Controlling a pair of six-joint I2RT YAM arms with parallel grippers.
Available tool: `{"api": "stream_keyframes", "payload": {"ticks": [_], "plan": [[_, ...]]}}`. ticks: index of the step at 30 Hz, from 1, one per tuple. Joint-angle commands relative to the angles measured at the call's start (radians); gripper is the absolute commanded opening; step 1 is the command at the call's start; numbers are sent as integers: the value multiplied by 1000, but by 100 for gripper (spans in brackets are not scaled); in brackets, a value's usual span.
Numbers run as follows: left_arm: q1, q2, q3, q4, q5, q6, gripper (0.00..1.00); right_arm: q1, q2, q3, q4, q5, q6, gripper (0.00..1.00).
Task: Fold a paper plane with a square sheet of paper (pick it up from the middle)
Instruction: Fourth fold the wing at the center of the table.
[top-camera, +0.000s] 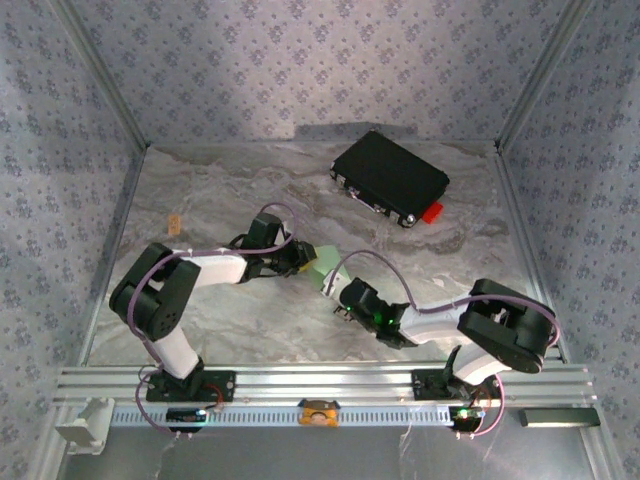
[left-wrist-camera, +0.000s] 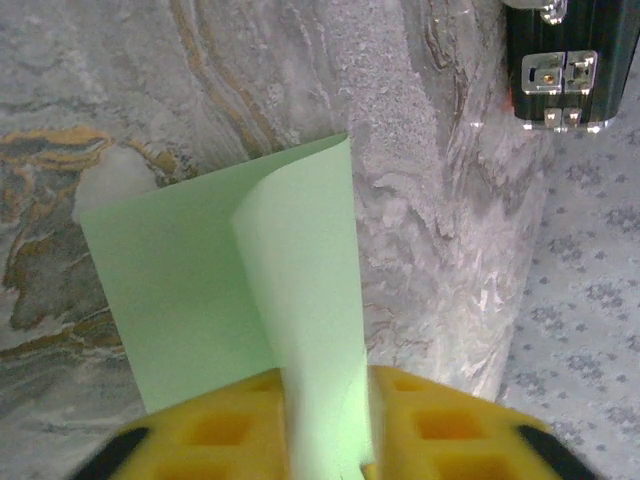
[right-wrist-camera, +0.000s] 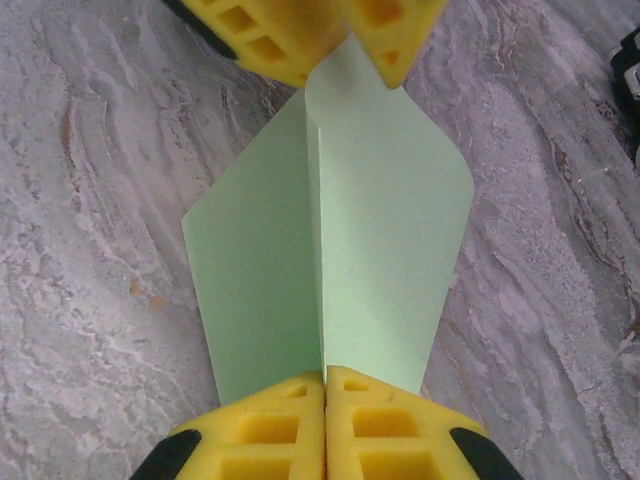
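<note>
Top cam: high, near edge, looks down on whole table (top-camera: 200, 200). Wrist cams: close, facing each other across paper (right-wrist-camera: 390, 250), which all three share.

Pale green sheet (right-wrist-camera: 390, 220); centre-creased, halves splayed

The left arm (top-camera: 205, 268) and right arm (top-camera: 440, 318) — black joints, white links — carry looping purple cables (top-camera: 365, 254). Yellow fingers (right-wrist-camera: 265, 440) show square recesses.

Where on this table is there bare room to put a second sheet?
Free: the far marble between the left wall and the black case; the near strip between the left arm and the right arm. Crowded: the middle, where both meet at the sheet of paper.
</note>
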Motion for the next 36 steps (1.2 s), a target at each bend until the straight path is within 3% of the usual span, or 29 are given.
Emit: {"api": "stream_keyframes", "payload": {"ticks": [1, 3, 10, 23, 28, 36], "plan": [[-4, -54, 23, -33, -22, 20, 37, -10, -5, 4, -12, -42, 64, 8], [-4, -70, 18, -45, -39, 24, 47, -12, 11, 9, -4, -47, 85, 7], [-1, -105, 18, -96, -73, 46, 61, -35, 30, 11, 38, -79, 178, 6], [-5, -9, 84, -99, -11, 17, 66, -36, 10, -8, 76, -68, 179, 8], [-5, 40, 115, -132, 1, 20, 57, -34, -2, -12, 66, -65, 176, 10], [-4, 41, 140, -194, -2, 39, 19, -31, -33, -2, -9, -62, 146, 14]]}}
